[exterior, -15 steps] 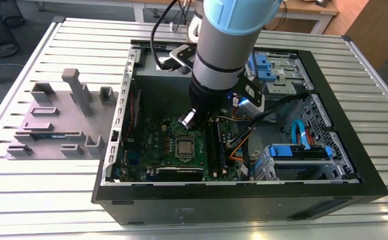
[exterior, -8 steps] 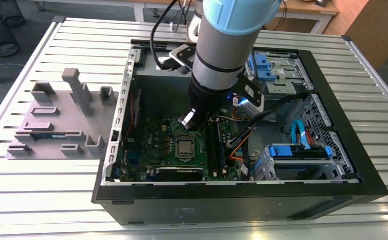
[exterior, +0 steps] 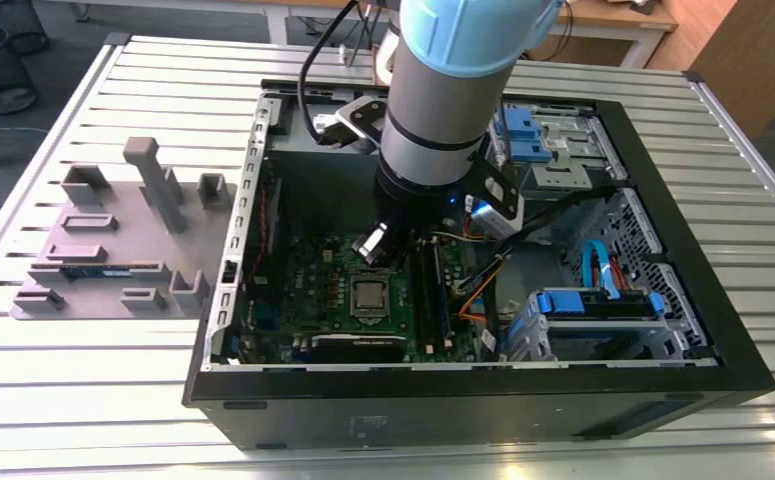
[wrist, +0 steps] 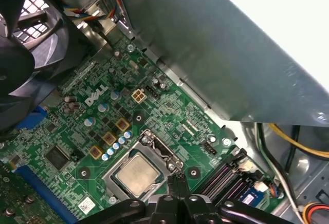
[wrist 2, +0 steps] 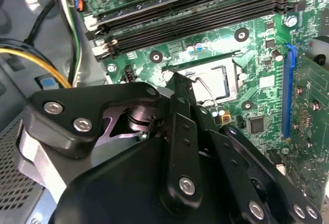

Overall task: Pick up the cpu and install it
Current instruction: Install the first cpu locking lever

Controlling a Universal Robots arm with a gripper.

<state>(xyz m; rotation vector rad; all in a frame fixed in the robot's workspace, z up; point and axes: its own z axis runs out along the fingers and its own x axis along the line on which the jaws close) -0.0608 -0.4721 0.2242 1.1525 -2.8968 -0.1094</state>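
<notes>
The cpu, a small square chip with a silvery-grey top, lies flat in the metal-framed socket of the green board; in the exterior view the cpu sits near the board's middle. My gripper hangs just beside the socket's edge with its two black fingers pressed together and nothing between them. In the second wrist view the gripper points at the socket's frame, with its black linkage in front. The gripper is inside the open computer case, under the arm's wrist.
Black memory slots run beside the socket. Orange and yellow cables lie toward the exterior view's right, near blue drive cages. A fan and the grey case wall border the board. A grey fixture tray stands outside the case.
</notes>
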